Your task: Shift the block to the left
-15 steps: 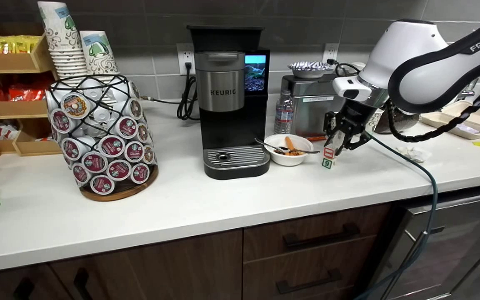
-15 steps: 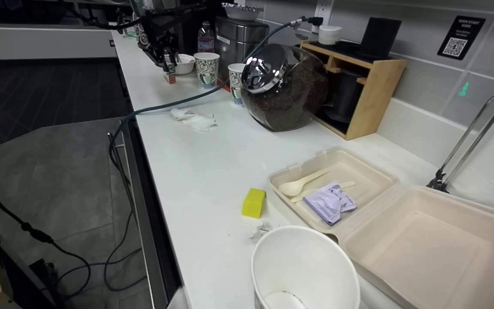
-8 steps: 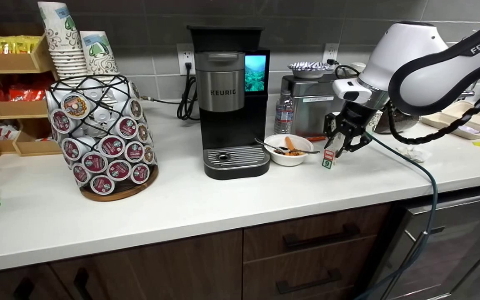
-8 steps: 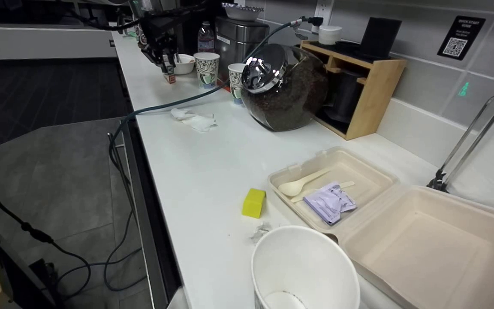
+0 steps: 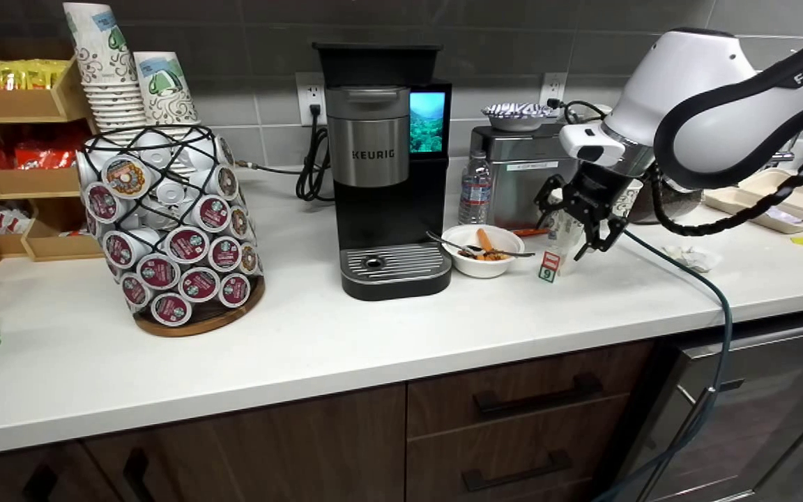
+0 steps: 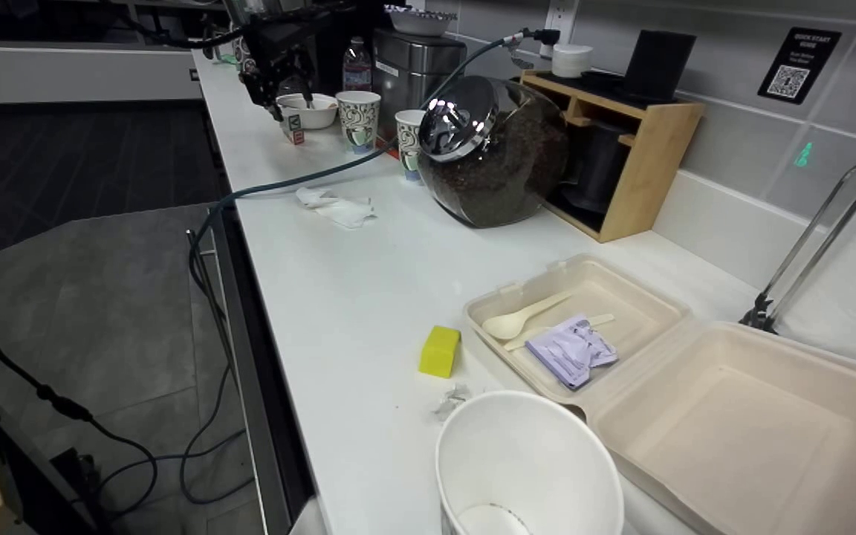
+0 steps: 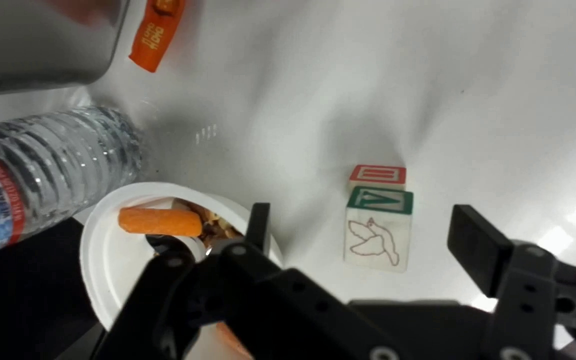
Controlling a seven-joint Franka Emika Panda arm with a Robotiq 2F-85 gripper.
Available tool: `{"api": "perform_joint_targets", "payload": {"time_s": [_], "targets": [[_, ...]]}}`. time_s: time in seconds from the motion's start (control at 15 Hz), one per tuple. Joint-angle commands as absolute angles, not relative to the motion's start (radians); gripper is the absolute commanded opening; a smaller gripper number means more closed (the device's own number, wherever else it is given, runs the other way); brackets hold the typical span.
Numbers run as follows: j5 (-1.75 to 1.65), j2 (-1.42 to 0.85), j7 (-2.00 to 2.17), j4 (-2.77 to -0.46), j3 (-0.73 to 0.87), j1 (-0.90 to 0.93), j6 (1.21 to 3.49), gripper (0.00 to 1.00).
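Observation:
Two wooden letter blocks stand stacked on the white counter. The upper block (image 7: 378, 240) shows a bird on its top and a green V on one side; in an exterior view its red side (image 5: 549, 261) faces out. Beneath it is the lower block (image 5: 547, 273), with a green 9, whose red-edged side peeks out in the wrist view. My gripper (image 7: 368, 239) is open above the stack. Its two fingers lie to either side of the upper block in the wrist view, with bare gaps between. In an exterior view the gripper (image 6: 293, 110) hangs just over the stack.
A white bowl (image 5: 483, 268) with food and cutlery stands close beside the stack, near a water bottle (image 7: 53, 170) and the coffee machine (image 5: 394, 209). Paper cups (image 6: 359, 122), a hose (image 6: 309, 177) and a yellow block (image 6: 439, 351) are also on the counter.
The upper block came down slightly onto the lower block. My gripper, earlier shut on it, has opened and risen a little, leaving the upper block on the stack.

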State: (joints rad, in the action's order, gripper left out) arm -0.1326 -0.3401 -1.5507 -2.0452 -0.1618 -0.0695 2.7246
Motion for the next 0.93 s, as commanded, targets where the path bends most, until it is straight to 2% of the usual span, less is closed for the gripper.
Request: {"api": "perform_joint_targets", "payload": {"time_s": [0.0,0.07,0.2,0.47,0.6,0.87], "targets": [[-0.116,-0.243,-1.569,-2.117,-0.163,-0.078,2.744,1.0],[-0.03,-0.204,-1.712,-2.14,-0.234,-0.129,2.664,1.0],[0.025,-0.132,-1.852,-2.197,-0.247,-0.134,2.609,1.0],[0.144,0.057,-2.049,-2.374,-0.203,-0.083,2.636,1.0],[0.249,0.151,-1.944,-2.454,-0.161,-0.045,2.667,1.0],[0.196,0.287,-1.699,-2.592,-0.1,0.009,2.736,1.0]]}}
